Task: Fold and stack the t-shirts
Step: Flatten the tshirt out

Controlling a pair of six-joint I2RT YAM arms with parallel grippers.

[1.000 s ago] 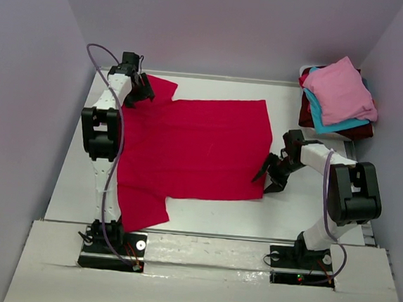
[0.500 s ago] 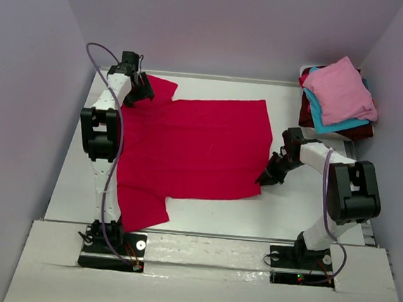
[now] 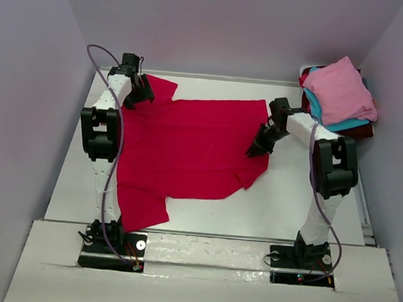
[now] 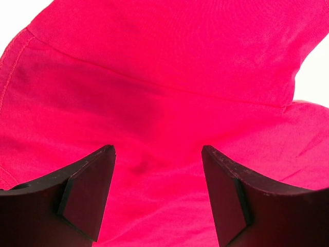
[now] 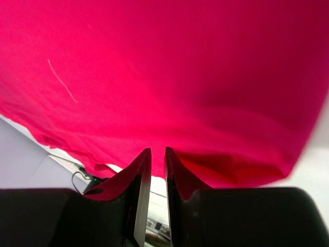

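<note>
The crimson-red t-shirt (image 3: 187, 150) lies spread on the white table (image 3: 289, 201), sleeves at the left. My left gripper (image 3: 140, 93) is open and hovers low over the far sleeve; red cloth (image 4: 164, 87) fills the left wrist view between the fingers (image 4: 87, 190). My right gripper (image 3: 258, 145) is nearly shut but starting to open above the shirt near its right hem, and holds nothing; the near right corner is drawn in and rumpled. In the right wrist view the cloth (image 5: 164, 77) lies beyond the nearly closed, empty fingertips (image 5: 145, 157). A light pink t-shirt (image 3: 341, 89) tops a stack with a teal-blue one (image 3: 329, 125) and a dark maroon one (image 3: 306, 115).
The stack sits at the back right corner against the wall. Grey walls close in the table on the left, back and right. Both arm bases (image 3: 112, 246) stand on the near ledge.
My right gripper shut on the shirt's right hem and moved it toward the far side and left, lifting the edge and rumpling the near right corner. The left arm has not moved.
</note>
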